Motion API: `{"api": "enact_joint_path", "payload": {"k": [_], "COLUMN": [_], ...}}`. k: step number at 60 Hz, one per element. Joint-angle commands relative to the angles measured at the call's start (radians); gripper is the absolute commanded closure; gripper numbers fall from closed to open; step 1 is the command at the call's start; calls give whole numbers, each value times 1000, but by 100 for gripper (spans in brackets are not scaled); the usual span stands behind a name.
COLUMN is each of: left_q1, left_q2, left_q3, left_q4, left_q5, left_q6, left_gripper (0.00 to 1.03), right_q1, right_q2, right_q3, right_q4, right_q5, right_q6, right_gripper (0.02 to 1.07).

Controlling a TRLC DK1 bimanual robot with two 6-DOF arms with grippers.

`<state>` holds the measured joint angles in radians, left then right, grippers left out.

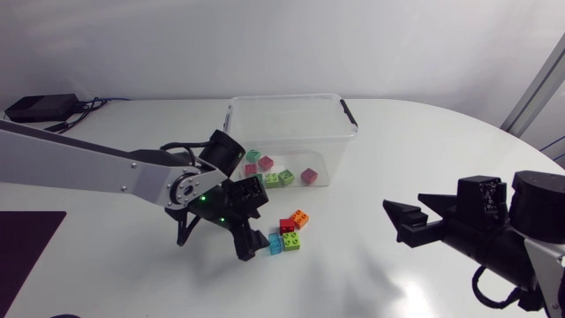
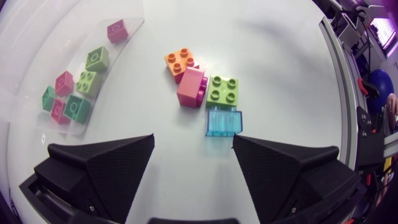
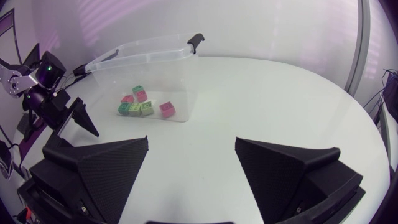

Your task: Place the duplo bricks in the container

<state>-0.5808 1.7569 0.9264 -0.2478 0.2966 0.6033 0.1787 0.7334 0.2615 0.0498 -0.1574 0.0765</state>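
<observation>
We found the left gripper [image 2: 193, 140] open and empty over the table's [image 1: 424, 141] middle. The blue brick [image 2: 224, 120] lay ahead of one finger [image 2: 273, 165], off-centre, so closing could scatter the loose bricks [image 2: 191, 87] crowded beside it. Beyond stood the container [image 1: 284, 99], part-filled, and the right gripper [image 3: 191, 142] sat open near the right edge.

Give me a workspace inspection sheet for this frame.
Surface: white table, glossy.
Job's things: clear container holds several pink and green bricks; four loose bricks clustered on the table in front of it.
Clutter: black box at far-left corner; dark pad at near-left edge.
Grippers: left gripper open, empty, loose bricks just ahead of it; right gripper open, empty, off to the right.
Cables: black cable by the black box.
Surroundings: white wall behind the table; grey metal post at the right.
</observation>
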Motion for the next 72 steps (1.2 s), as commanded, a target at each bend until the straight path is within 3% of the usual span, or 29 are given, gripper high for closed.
{"api": "enact_joint_path", "payload": {"k": [1,26,45,59,65,72], "left_q1": [-22,-36,-42,-48,-50,-59], "left_q2": [46,70,135,168,193,208], "left_q3": [32,63,169,215,235,241], "left_q4": [4,-48,-209,-265,-277,-281], "left_q5": [16,42,101,101,96,78], "left_q6": [15,13,13,-4,-30,-48], "left_gripper": [16,15,14,15,23,45], "right_q1": [15,24,24,24,24,24], "right_q2": [18,26,24,21,21,18], "right_q3": [-19,-33,-36,-41,-38,-38], "right_q4": [22,21,24,24,24,24], "right_q5": [-4,-5,-4,-4,-4,-4], "right_q6": [16,0,-1,-6,-6,-6], "right_gripper": [6,6,6,6,6,6]}}
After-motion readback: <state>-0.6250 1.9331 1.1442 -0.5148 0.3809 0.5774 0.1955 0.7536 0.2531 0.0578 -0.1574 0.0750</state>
